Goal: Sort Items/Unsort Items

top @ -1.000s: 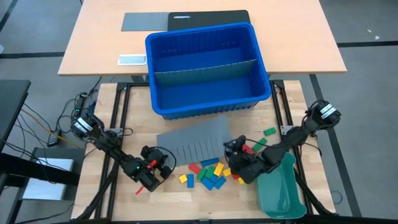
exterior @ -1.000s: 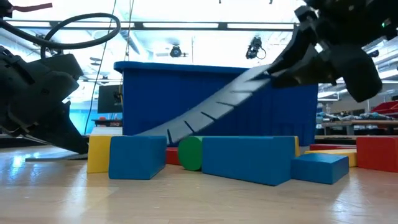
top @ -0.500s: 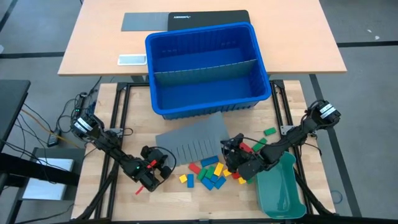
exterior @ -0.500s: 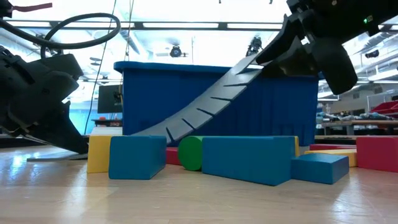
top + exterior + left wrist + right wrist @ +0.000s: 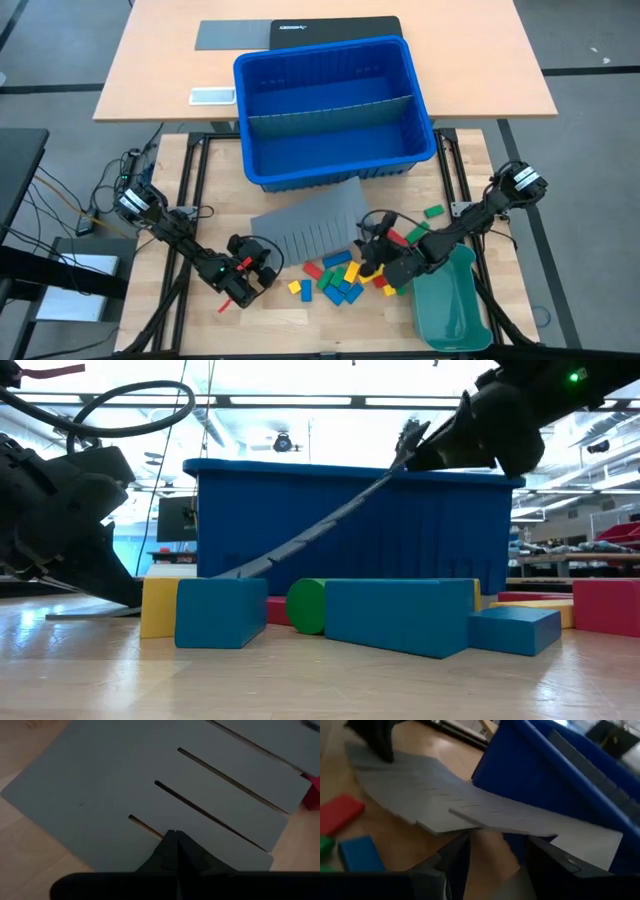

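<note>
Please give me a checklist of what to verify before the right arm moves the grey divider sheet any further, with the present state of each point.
1. Right gripper holds the grey divider sheet by its raised edge: ok.
2. Far end of the sheet rests on the table: ok, in the low view.
3. Left gripper shut, at the sheet's low end: ok; pressing on it: cannot tell.
4. Blocks lie off the sheet: ok.
5. Sheet clear of the blue bin: cannot tell.

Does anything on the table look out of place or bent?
Yes. The grey divider sheet is bent: the right gripper lifts its right edge, the other end lies on the table, so it arches before the blue bin.
</note>
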Motion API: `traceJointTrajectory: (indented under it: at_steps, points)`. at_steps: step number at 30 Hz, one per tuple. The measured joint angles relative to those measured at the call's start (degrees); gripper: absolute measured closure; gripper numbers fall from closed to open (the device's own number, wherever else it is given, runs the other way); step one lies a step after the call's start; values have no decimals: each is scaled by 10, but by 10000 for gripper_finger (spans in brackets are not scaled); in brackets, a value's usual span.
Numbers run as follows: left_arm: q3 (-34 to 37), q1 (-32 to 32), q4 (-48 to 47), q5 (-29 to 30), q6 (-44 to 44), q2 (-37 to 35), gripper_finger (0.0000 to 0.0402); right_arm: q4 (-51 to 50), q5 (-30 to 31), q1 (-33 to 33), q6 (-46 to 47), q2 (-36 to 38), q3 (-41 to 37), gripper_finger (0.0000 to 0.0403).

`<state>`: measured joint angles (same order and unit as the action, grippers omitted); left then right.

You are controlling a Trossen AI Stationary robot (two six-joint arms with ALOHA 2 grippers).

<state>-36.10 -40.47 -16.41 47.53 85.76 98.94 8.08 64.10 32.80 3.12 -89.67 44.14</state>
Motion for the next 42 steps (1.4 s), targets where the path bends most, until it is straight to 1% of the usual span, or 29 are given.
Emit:
traceJointTrajectory:
  at_steps: [6, 16, 20, 24, 26, 27, 30, 33, 36, 39, 42]
  points:
    - [0, 0, 2, 0, 0, 0, 401, 0, 10, 0, 120, 0, 0, 220]
    - [0, 0, 2, -1, 0, 0, 401, -5, -31, 0, 313, 0, 0, 219]
    - [0, 0, 2, -2, 0, 0, 401, -5, -45, 0, 360, 0, 0, 219]
    - [0, 0, 2, -2, 0, 0, 401, -4, -48, 0, 383, 0, 0, 219]
    - [0, 0, 2, -2, 0, 0, 401, -4, -49, 0, 375, 0, 0, 219]
    - [0, 0, 2, -2, 0, 0, 401, -4, -49, 0, 355, 0, 0, 219]
    - [0, 0, 3, -2, 0, 0, 401, -3, -46, 2, 253, 0, 0, 219]
    - [0, 0, 5, -1, -2, 0, 401, -2, -23, 5, 141, 0, 0, 219]
    - [0, 0, 6, -1, -2, 0, 401, 3, -1, 5, 56, 0, 0, 219]
    - [-4, 0, 6, 5, -16, 0, 401, 2, 12, 4, 17, 0, 0, 219]
    - [-20, 0, -2, 13, -69, 1, 398, 2, 20, -1, 13, 0, 0, 219]
